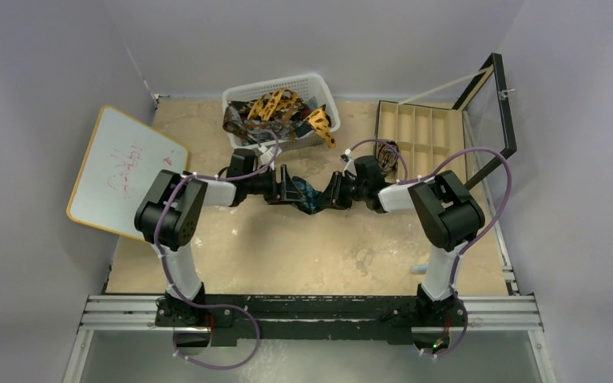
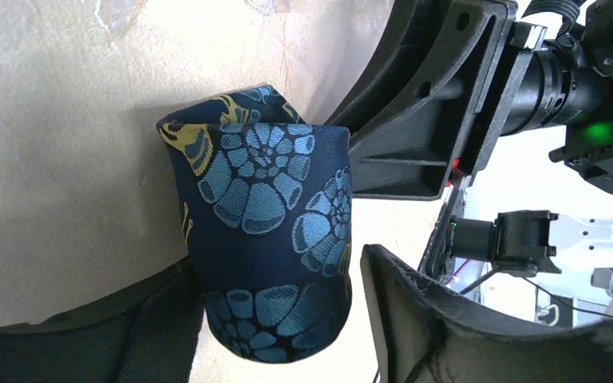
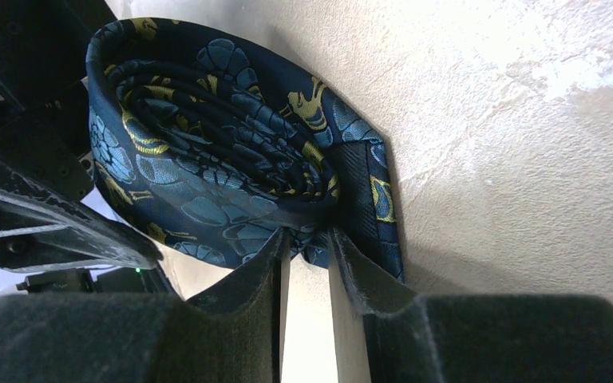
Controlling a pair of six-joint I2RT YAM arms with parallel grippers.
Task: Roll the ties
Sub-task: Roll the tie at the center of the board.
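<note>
Right end effector [image 3: 310,263] pinching rolled navy tie [image 3: 231,159], left end effector [image 2: 279,303] spread wide around roll

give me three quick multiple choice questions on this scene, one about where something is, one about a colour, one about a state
1. Where are the spare ties?
A. in the white basket
B. on the whiteboard
C. in the divided tray

2. What colour is the tie between the two grippers?
A. plain red
B. navy with blue-gold print
C. white

3. What state is that tie in?
A. lying flat at full length
C. knotted
B. wound into a roll

Answers:
1 A, orange and dark fabric is heaped in the mesh basket.
2 B, both wrist views show blue flowers and gold on navy.
3 B, the right wrist view shows spiral layers, pinched by the right gripper.
</note>
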